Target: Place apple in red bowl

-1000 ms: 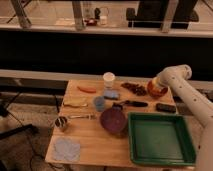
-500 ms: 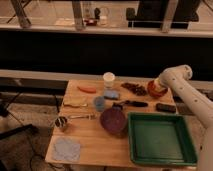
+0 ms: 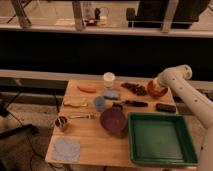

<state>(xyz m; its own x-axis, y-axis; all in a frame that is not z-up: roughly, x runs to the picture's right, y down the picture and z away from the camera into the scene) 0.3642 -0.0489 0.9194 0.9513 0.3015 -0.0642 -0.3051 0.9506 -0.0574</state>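
The red bowl (image 3: pixel 155 91) stands at the far right of the wooden table (image 3: pixel 90 140), orange-red with a darker inside. My gripper (image 3: pixel 159 83) is right over the bowl, at the end of the white arm (image 3: pixel 192 100) that reaches in from the right, and it covers part of the bowl. I see a small pale yellow apple in the bowl; it is partly hidden under my gripper.
A green tray (image 3: pixel 159 138) fills the front right. A maroon dish (image 3: pixel 113 120), a black-handled tool (image 3: pixel 131 103), a dark block (image 3: pixel 165 107), brown pieces (image 3: pixel 134 88), a white cup (image 3: pixel 108 79), an orange carrot-like piece (image 3: pixel 86 89) and a blue cloth (image 3: pixel 67 148) also lie on the table.
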